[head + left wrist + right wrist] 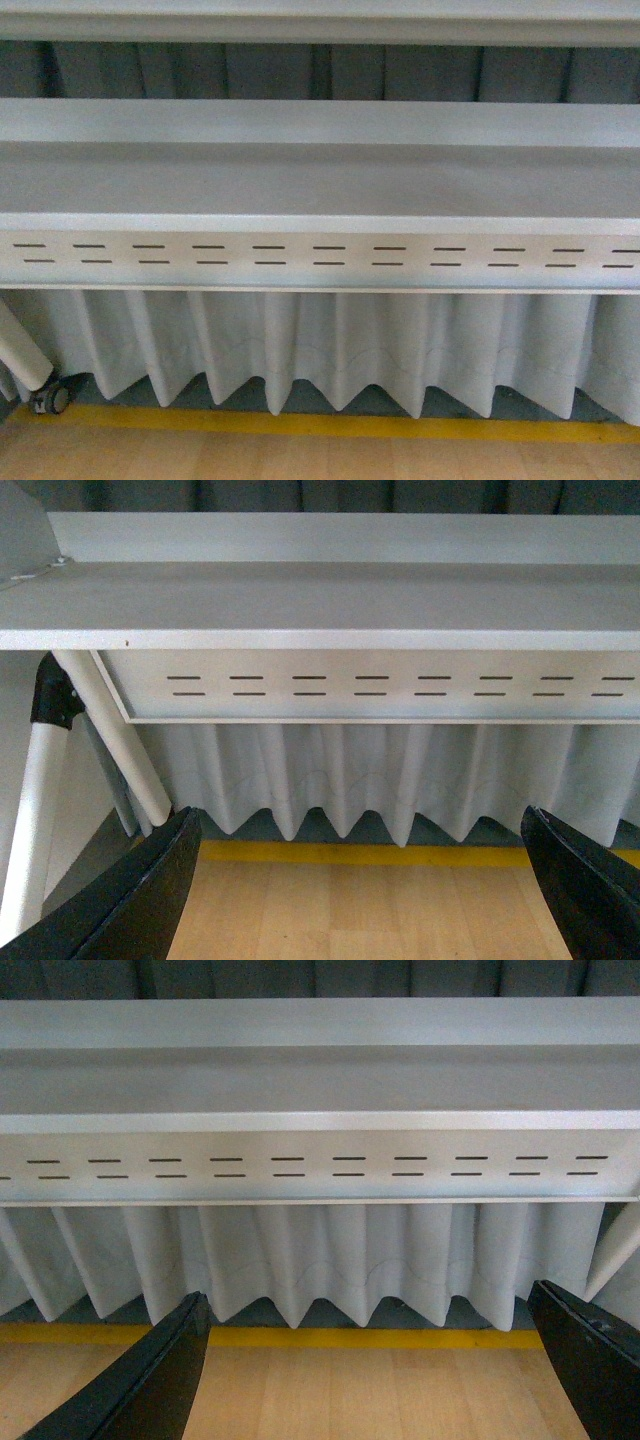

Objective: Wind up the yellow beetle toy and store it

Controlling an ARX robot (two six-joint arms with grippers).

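Observation:
The yellow beetle toy is out of view in all three views. My left gripper [362, 890] is open, its black fingers [140, 900] spread wide with only wooden floor between them. My right gripper [370, 1370] is open too, its dark fingers [150, 1385] far apart over the floor and holding nothing. Neither arm shows in the front view.
A white table shelf [320, 185] with a slotted front panel [320, 255] faces me. A pleated white skirt [340, 345] hangs below it. A yellow floor line [330, 425] runs along the wooden floor [300, 455]. A white leg with a caster [50, 398] stands at the left.

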